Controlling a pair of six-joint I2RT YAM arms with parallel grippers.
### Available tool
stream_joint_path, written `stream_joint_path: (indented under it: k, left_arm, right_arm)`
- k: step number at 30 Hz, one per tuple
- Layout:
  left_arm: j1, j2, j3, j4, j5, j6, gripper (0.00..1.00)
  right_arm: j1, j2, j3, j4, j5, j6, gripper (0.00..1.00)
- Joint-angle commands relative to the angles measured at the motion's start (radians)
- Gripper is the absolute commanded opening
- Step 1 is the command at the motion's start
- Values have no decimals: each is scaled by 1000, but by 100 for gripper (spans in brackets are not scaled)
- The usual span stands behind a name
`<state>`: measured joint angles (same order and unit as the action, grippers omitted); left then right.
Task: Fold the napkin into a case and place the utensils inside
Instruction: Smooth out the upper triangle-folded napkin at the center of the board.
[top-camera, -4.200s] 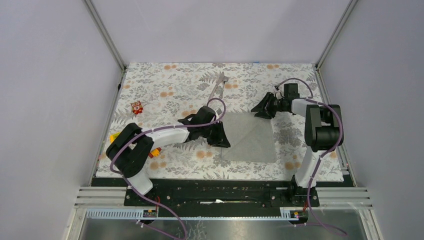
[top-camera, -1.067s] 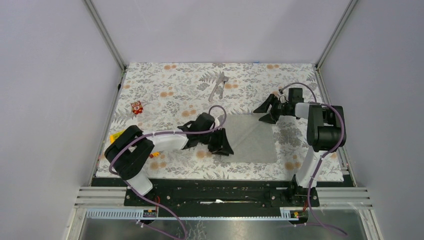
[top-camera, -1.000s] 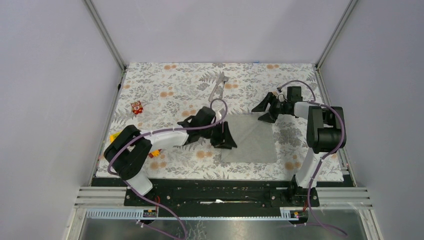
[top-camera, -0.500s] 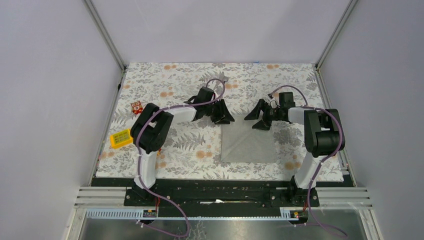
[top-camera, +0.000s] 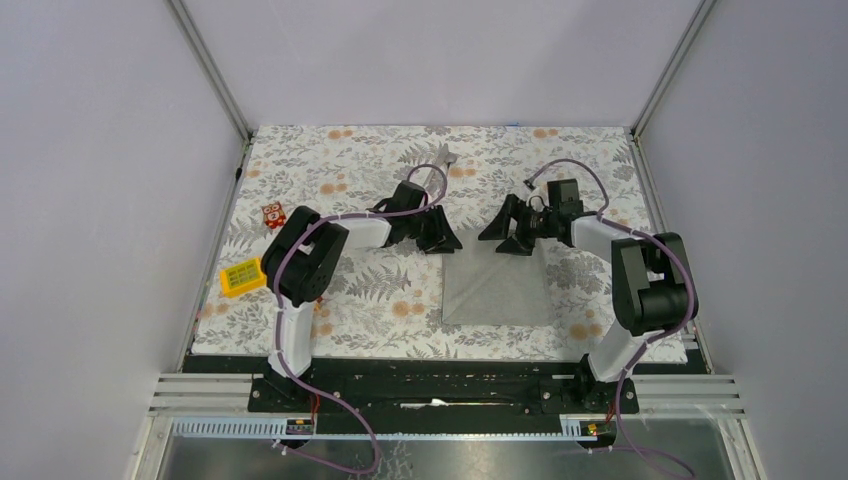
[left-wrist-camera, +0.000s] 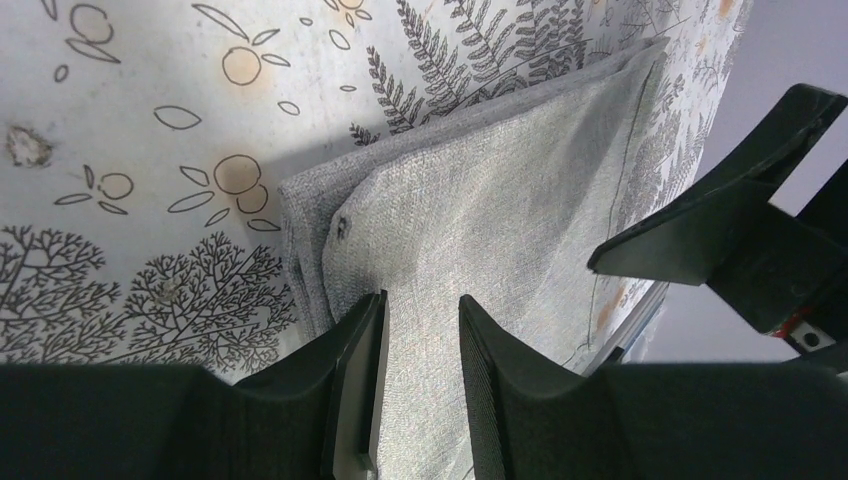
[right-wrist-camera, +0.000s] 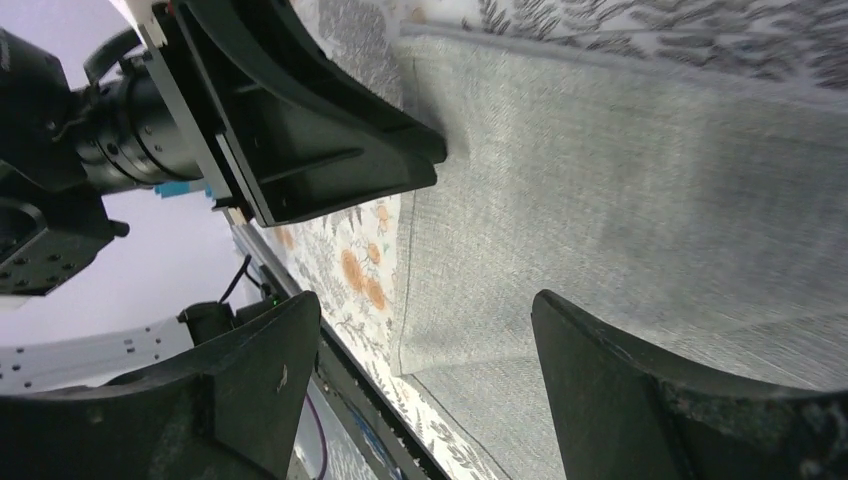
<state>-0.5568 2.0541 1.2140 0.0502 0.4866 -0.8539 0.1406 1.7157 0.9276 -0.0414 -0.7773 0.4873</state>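
Left pincer (left-wrist-camera: 422, 305) narrowly open over napkin (left-wrist-camera: 500, 200); right pincer (right-wrist-camera: 425, 300) wide.

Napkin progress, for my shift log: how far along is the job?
Done: the napkin lies folded in layers. In hand: the left gripper and right gripper, both open, sit at its far edge. Left: more folding, then the utensils, lying on the tablecloth beyond, go inside.

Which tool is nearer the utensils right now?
Left. The left tool sits at the napkin's far-left corner, close before the utensils; the right tool is farther right, over the far edge.
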Motion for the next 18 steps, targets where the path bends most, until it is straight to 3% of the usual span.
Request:
stream_joint_path:
  k: [1,5,10,18]
  left_arm:
    - [5,-59,-18,2,-25,14,38]
    - [5,-119,-6,-24,-9,14,39]
    - [6,-269,-10,-102,-15,47,46]
    - [36,-589,-125,-272,-96,157,59]
  right_arm:
    - [26,23,-87,141,-72,74,84]
    - [27,58,-127,134,-30,51,82]
    - [34,-6,-77,-84,93,-65,82]
    - [188,-185,67,-453,389,-127,88]
